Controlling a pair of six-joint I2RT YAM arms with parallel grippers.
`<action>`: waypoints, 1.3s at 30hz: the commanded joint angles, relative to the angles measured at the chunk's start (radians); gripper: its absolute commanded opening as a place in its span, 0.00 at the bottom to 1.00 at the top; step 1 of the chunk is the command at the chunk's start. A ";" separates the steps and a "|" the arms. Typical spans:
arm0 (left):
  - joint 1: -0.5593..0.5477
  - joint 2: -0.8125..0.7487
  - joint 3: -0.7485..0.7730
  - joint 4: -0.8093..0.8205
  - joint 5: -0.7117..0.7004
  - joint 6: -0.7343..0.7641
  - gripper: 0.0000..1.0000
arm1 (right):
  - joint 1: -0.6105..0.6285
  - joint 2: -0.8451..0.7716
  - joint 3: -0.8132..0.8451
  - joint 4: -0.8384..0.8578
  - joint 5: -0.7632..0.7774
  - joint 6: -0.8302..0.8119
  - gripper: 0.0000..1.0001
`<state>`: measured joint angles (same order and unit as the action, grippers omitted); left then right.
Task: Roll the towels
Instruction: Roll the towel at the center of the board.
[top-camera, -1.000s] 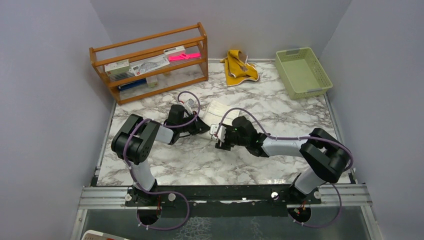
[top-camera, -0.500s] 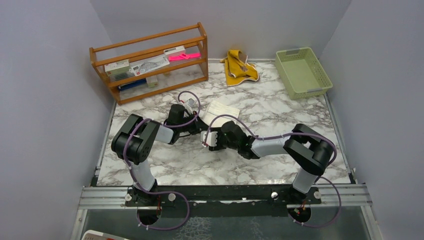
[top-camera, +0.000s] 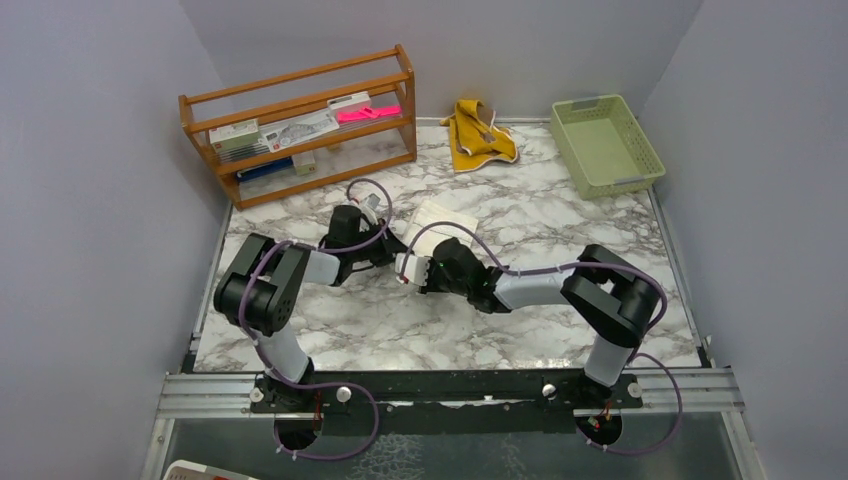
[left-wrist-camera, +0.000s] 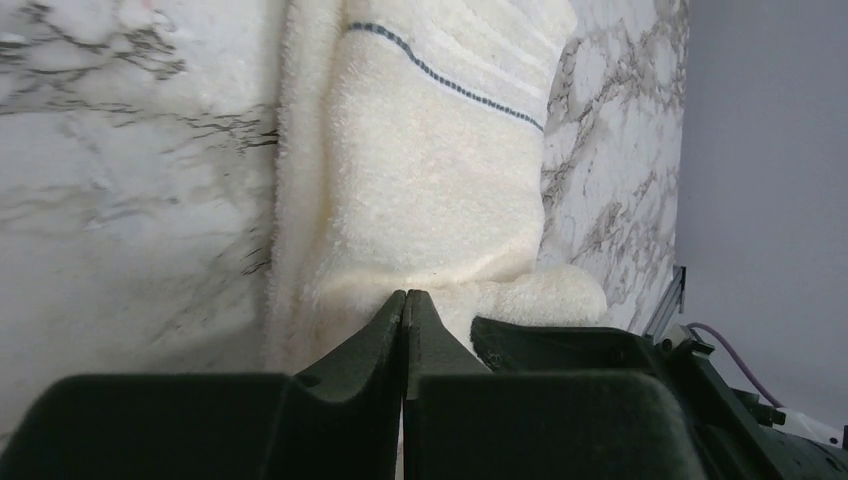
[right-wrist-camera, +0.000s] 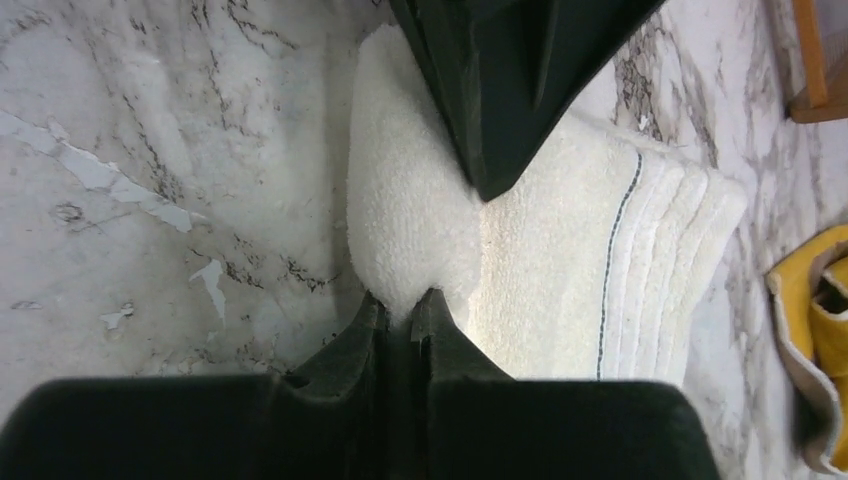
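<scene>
The grey-veined white marble table is carrying the same fixed pieces as a second ago. The slatted wooden rack is sitting at ten o'clock and the pale green plastic basket at two o'clock. The mustard-yellow cloth towel is lying crumpled at twelve o'clock, well apart from both arms and not yet handled.

The change is happening at the cream-white terry towel with a thin blue stripe, which is lying just toward twelve o'clock of the table's centre. Over the last second the right arm has been sliding from the three o'clock side toward nine o'clock along the towel's near hem, closing on the left arm. Less of the cream cloth is now showing from above.

In the wrist views that hem is bunching into a plump ridge. The right gripper is pinching a bulge of this ridge between nearly closed fingers. The left gripper is pressing its tips against the ridge with fingers together; whether cloth is caught between them cannot be told.

This looks like the first turn of the roll forming, so the task is probably only beginning.
</scene>
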<state>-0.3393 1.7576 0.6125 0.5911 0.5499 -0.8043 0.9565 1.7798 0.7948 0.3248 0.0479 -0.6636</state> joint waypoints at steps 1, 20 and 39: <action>0.081 -0.156 -0.026 -0.114 -0.036 0.015 0.07 | -0.006 -0.051 0.033 -0.149 -0.123 0.230 0.01; 0.126 -0.588 -0.043 -0.386 -0.078 0.037 0.19 | -0.298 0.144 0.188 -0.123 -0.996 1.040 0.01; 0.038 -0.344 -0.086 -0.123 -0.008 -0.043 0.20 | -0.464 0.405 0.251 -0.035 -1.085 1.510 0.01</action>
<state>-0.2802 1.3510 0.5198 0.3389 0.5056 -0.8215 0.4870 2.1376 1.0325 0.3080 -1.0542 0.7971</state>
